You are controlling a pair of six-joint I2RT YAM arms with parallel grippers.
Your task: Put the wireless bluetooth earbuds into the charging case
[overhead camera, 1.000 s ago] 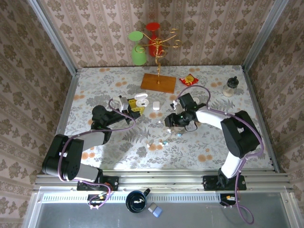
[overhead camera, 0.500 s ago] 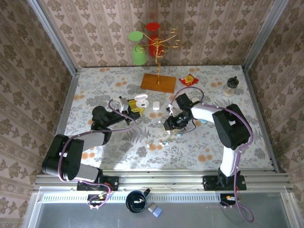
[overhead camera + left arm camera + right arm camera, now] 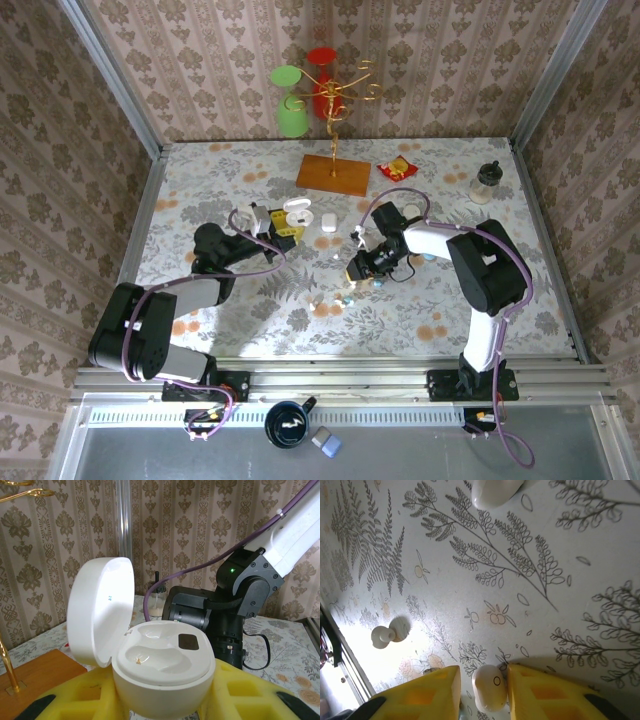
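In the left wrist view the white charging case (image 3: 162, 667) sits upright between my left gripper's (image 3: 165, 700) yellow fingers (image 3: 240, 692), which are shut on its body. Its lid (image 3: 100, 610) is swung open to the left and both wells show bare. From above, that left gripper (image 3: 277, 222) sits left of centre. My right gripper (image 3: 352, 272) is down at the tabletop. A white earbud (image 3: 490, 687) lies between its fingers (image 3: 540, 692): the right finger touches it, and a thin gap shows on the left, so the right gripper (image 3: 483, 692) is open. Another earbud (image 3: 384, 634) lies further left.
A white rounded piece (image 3: 495, 491) lies ahead of the right gripper. More small earbuds (image 3: 345, 298) are scattered near the table's front centre. At the back stand a wooden-based gold rack (image 3: 333, 172) with cups, a red packet (image 3: 397, 168) and a small jar (image 3: 486, 182).
The right gripper has dropped slightly toward the near-left over the scattered earbuds, and its fingers have narrowed around one. The left gripper and case have not moved.
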